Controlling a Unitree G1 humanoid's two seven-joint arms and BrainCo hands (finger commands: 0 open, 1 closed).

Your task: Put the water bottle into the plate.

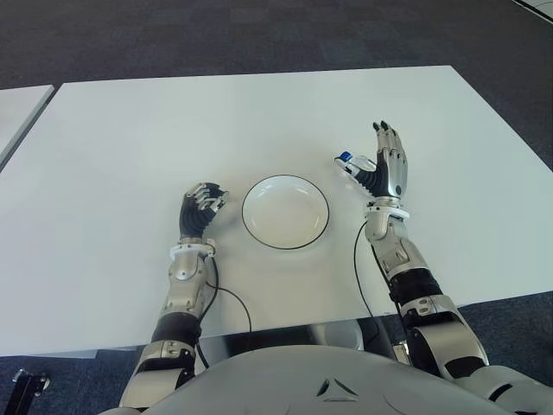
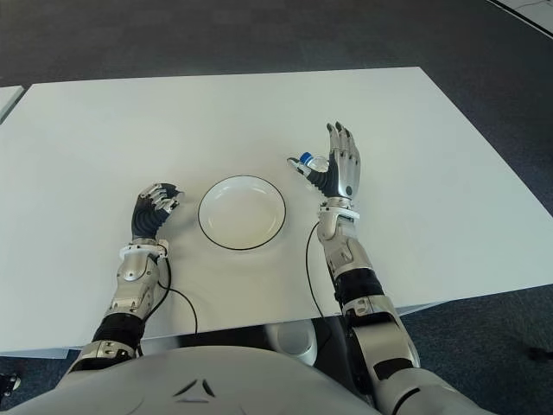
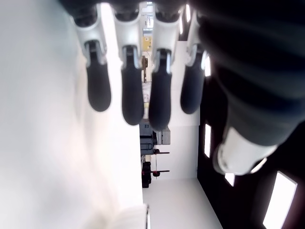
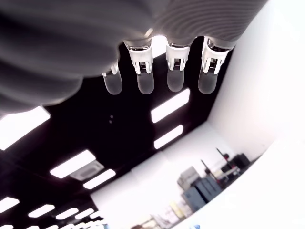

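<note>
A: So where's the water bottle (image 1: 346, 159) seen? Only its blue cap end is visible, just left of the right hand (image 1: 386, 164), right of the plate (image 1: 285, 212).

B: It's not gripped, tbh. The right fingers are stretched straight. The left hand (image 1: 201, 207) is curled, nothing held, left of the plate on the white table (image 1: 130, 147).

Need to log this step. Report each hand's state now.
Left hand: shut, holding nothing, left of the plate.
Right hand: open, fingers straight, beside the bottle.
</note>
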